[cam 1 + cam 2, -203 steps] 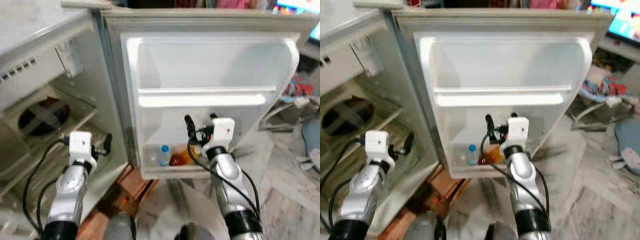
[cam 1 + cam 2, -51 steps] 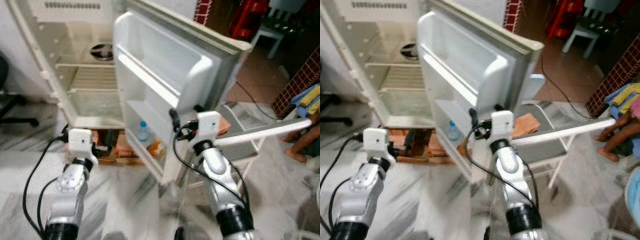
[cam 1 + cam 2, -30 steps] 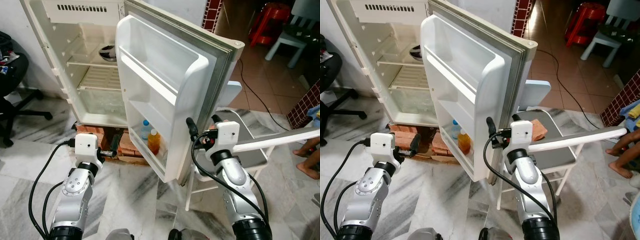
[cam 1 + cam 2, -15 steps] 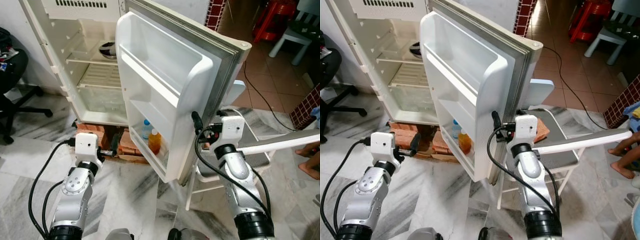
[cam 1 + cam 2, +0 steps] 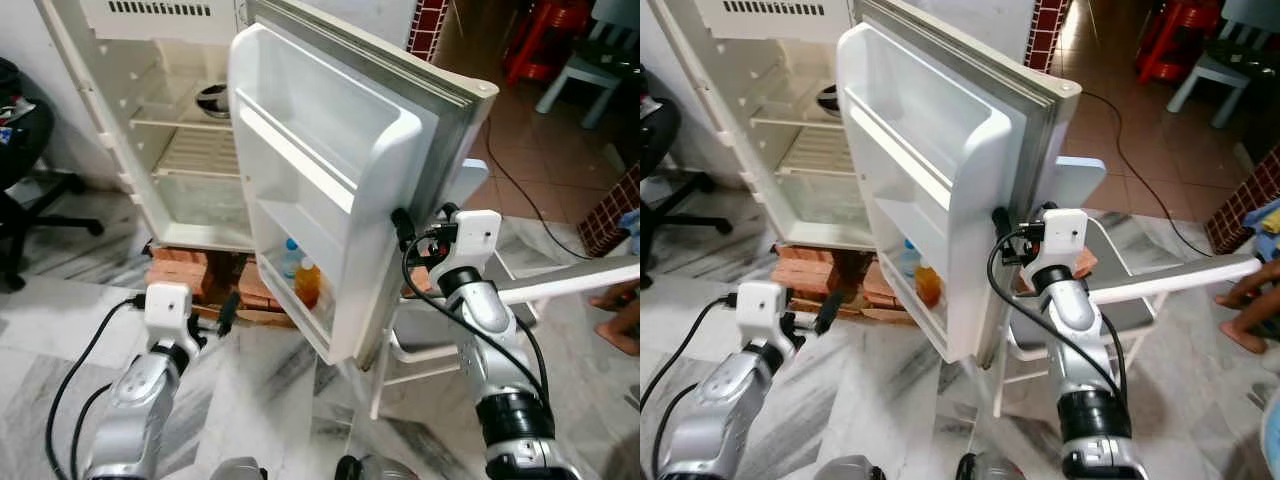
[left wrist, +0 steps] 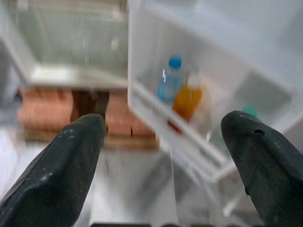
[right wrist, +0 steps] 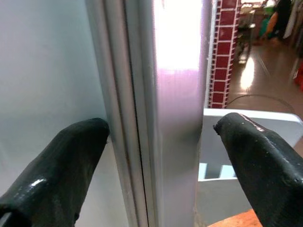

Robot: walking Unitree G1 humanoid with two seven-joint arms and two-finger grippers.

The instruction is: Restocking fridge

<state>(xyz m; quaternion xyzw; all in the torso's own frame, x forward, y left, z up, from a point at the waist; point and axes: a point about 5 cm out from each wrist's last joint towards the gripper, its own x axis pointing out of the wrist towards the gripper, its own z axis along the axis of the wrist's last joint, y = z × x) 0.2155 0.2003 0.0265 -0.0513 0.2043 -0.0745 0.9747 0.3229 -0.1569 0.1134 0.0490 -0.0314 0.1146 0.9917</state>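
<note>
Now left tool (image 5: 222,312) hovering low, fingers spread, holding nothing; blue-capped bottle (image 6: 169,80) and orange bottle (image 6: 187,98) standing ahead of it in bottom door bin. Right tool (image 7: 156,137) gaping wide, straddling fridge door (image 5: 340,170) edge, not gripping. Door likely stiff, heavy; free edge best hold. Right wrist view showing door seal close; head views showing open fridge (image 5: 190,130), brick base.

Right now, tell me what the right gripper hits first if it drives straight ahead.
The right gripper, open, straddles the free edge of the fridge door, so that edge likely comes first.
</note>
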